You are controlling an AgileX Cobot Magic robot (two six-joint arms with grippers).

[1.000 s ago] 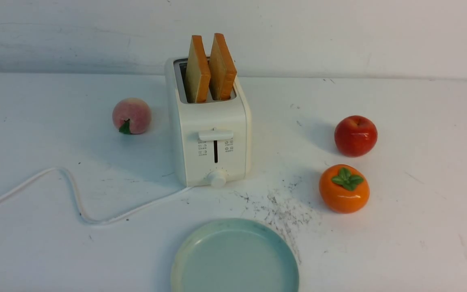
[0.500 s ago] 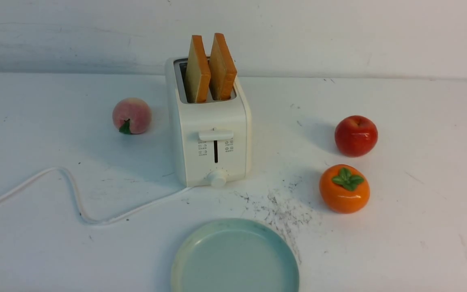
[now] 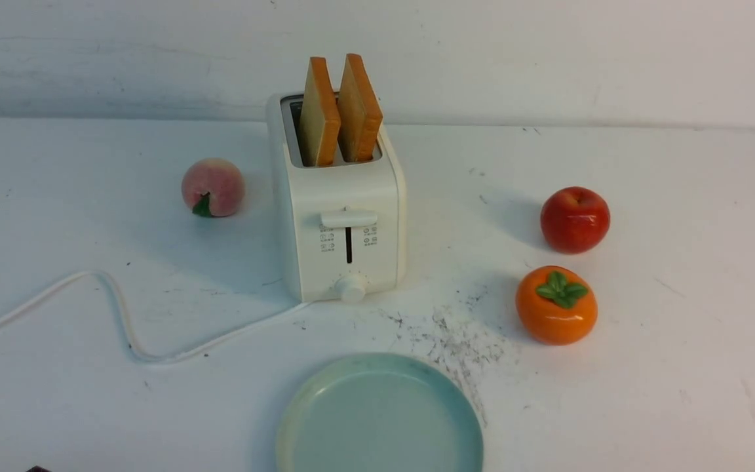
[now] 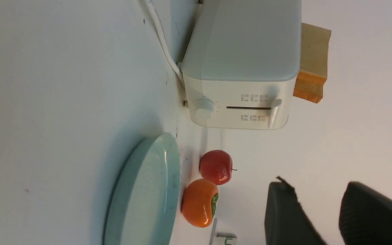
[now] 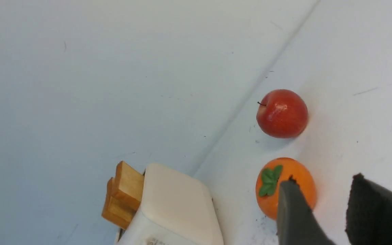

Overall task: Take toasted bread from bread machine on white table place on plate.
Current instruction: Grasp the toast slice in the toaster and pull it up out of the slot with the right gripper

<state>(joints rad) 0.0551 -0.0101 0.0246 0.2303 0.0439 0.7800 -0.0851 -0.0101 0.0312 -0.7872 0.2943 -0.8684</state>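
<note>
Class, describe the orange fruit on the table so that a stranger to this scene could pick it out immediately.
Find the cream-white toaster in the middle of the white table; to its right sit two round fruits. The nearer one is the persimmon: squat, glossy orange with a green leafy cap, unlike the red apple behind it.

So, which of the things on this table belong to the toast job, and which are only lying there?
For the job: two square golden-tan toast slices, boxy cream-white toaster, round pale teal glazed plate, white table.
Just lying about: pink peach, shiny red apple, glossy orange persimmon with green leaves.
</note>
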